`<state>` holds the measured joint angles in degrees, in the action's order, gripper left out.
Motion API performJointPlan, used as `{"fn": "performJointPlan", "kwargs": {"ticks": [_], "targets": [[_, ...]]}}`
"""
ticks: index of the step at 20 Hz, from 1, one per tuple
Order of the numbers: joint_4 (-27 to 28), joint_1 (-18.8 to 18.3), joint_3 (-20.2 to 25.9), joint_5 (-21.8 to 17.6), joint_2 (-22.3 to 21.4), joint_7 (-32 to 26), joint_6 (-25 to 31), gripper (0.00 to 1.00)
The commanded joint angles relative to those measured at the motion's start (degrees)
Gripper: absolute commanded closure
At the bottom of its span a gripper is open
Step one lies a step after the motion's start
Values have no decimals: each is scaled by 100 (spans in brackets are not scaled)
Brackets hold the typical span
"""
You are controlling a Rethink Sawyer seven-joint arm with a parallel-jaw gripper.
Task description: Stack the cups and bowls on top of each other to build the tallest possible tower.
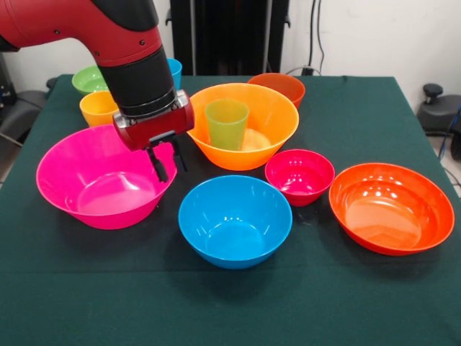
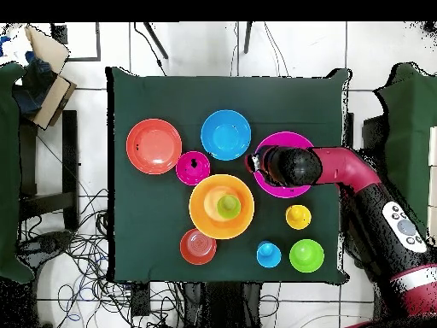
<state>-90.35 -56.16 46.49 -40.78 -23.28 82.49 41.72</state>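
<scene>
The medium blue bowl [image 1: 235, 220] sits closest to the camera in the front view, empty and upright on the green table [image 1: 374, 303].

By size, the big pink bowl [image 1: 101, 180] lies to the blue one's left, and the big orange bowl [image 1: 248, 119] stands behind, with the green cup [image 1: 226, 124] upright inside it. That pair is the only start of a tower so far. The wide red-orange bowl [image 1: 391, 207] rests at the right, well apart from the arm. The small magenta bowl [image 1: 300, 175] lies between the big orange and red-orange ones, just beside the blue. At the far side are the small orange-red bowl [image 1: 282, 85], the small green bowl [image 1: 89, 78], the yellow-orange cup [image 1: 97, 107] and the blue cup [image 1: 175, 71], mostly hidden by the arm.

The gripper [image 1: 166, 160] hangs at the pink bowl's rim on the side toward the orange bowl, its two dark fingers slightly spread, apparently one on either side of the rim; whether they pinch it I cannot tell.

I judge the step in hand to be taking hold of the pink bowl. Next the fingers need to close on the rim and lift it without dragging it into its neighbours.

Counted: seven bowls, three cups, one gripper.
</scene>
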Motion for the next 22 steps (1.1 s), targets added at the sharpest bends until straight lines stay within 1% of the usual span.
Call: {"fn": "performJointPlan", "kwargs": {"ticks": [1,3,4,8,10,15,19,22], "targets": [[424,305,-388,-112,-31,-350,255,0],[453,251,-238,-109,18,-575,184,0],[518,259,-249,-73,112,-601,249,0],[445,181,-250,-155,347,-693,59,0],[390,119,-282,-278,493,-733,-140,0],[245,2,-349,-573,680,-754,-565,0],[217,-13,-430,-808,850,-684,-891,0],[242,35,-505,-929,886,-578,-1051,0]]}}
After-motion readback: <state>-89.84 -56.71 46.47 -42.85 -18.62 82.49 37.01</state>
